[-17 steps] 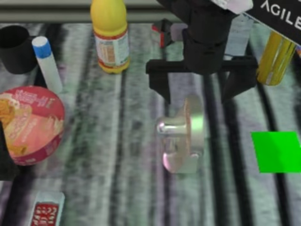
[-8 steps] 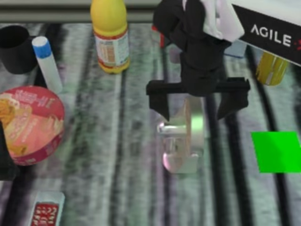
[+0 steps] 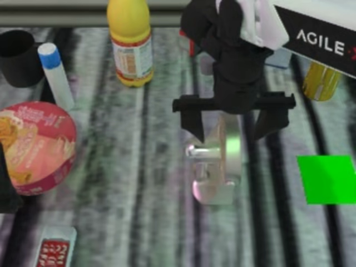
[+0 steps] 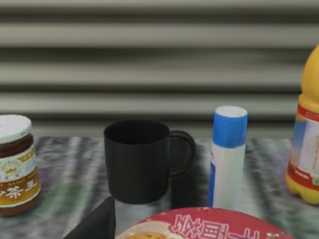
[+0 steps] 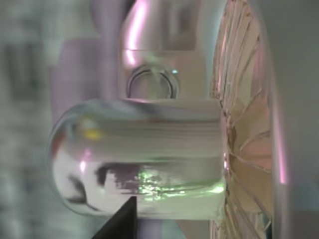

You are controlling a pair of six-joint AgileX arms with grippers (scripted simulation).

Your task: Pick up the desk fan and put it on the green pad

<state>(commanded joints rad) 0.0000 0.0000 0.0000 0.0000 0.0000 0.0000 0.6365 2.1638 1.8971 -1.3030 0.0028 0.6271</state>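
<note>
1. Centre-right of the top view, you have the right tool (image 3: pixel 233 129) hanging over the desk fan (image 3: pixel 217 167), its two black fingers spread wide, one on either side of the thin disc head.
2. You can see the fan standing on the striped bench (image 3: pixel 139 211) near mid-frame, its stubby hub pointing toward the frame's left and its base toward the lower edge; in the right wrist view the hub (image 5: pixel 144 159) and ribbed disc fill the picture, so the tool looks very close.
3. You find the green pad (image 3: pixel 328 179) at the right edge of the top view, bare and well apart from the fan.
4. You are, by my reading, at the grasp step: nothing is pinched yet and the fan is not lifted.
5. Your next move likely calls for pressing the fingers together on the fan, squarely, since the shiny surfaces may slip.
6. You then need a lift and a carry toward the frame's right.
7. Your left tool sits parked at the frame's left by the noodle bowl (image 3: pixel 33 146); I cannot tell its finger state.
</note>
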